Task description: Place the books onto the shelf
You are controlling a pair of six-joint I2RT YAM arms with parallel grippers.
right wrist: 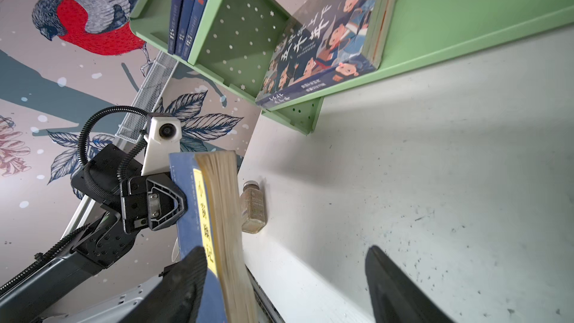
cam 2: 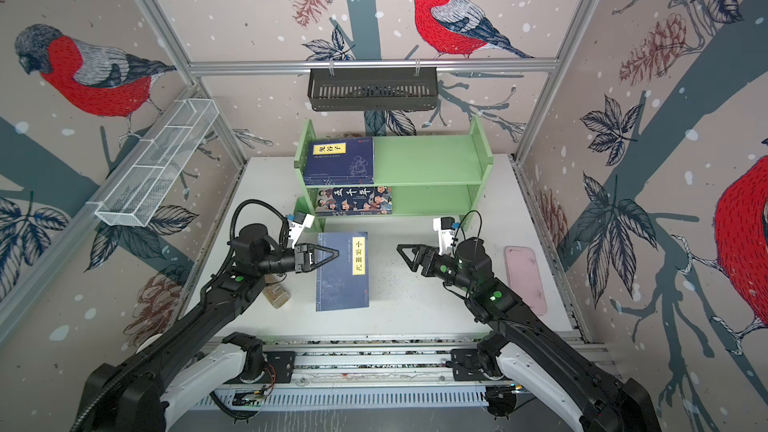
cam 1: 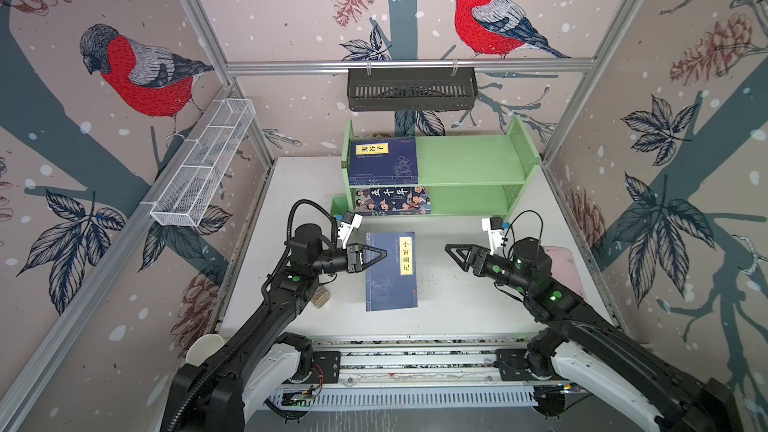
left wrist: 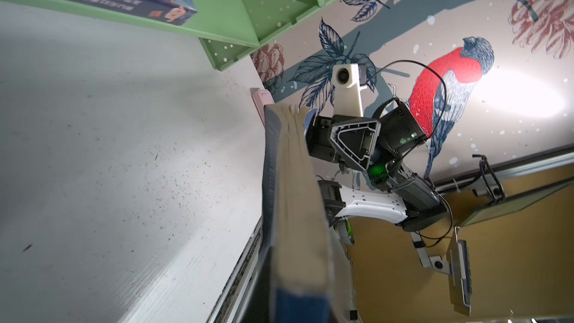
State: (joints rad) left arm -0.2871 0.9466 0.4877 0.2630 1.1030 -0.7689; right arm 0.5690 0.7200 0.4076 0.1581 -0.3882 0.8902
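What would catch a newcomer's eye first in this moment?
The red-breasted birds painted on the walls jump out first. Then the navy book over the middle of the table, clamped at one edge by the left gripper, with the right gripper open and apart from it. Behind, the green shelf holds navy books on top and a cartoon-cover book below.

small jar [cam 2: 276, 295] and pink tray [cam 2: 525, 280]

You can read 小窗幽记 on the yellow label of the loose navy book [cam 1: 390, 288] in front of the shelf [cam 1: 469, 160]. The upper navy book [cam 1: 384, 170], on the top tier, carries 鬼谷子 on its yellow label. The cartoon-cover book [cam 1: 392, 203] shows 五千年 in white; its smaller print is unreadable.
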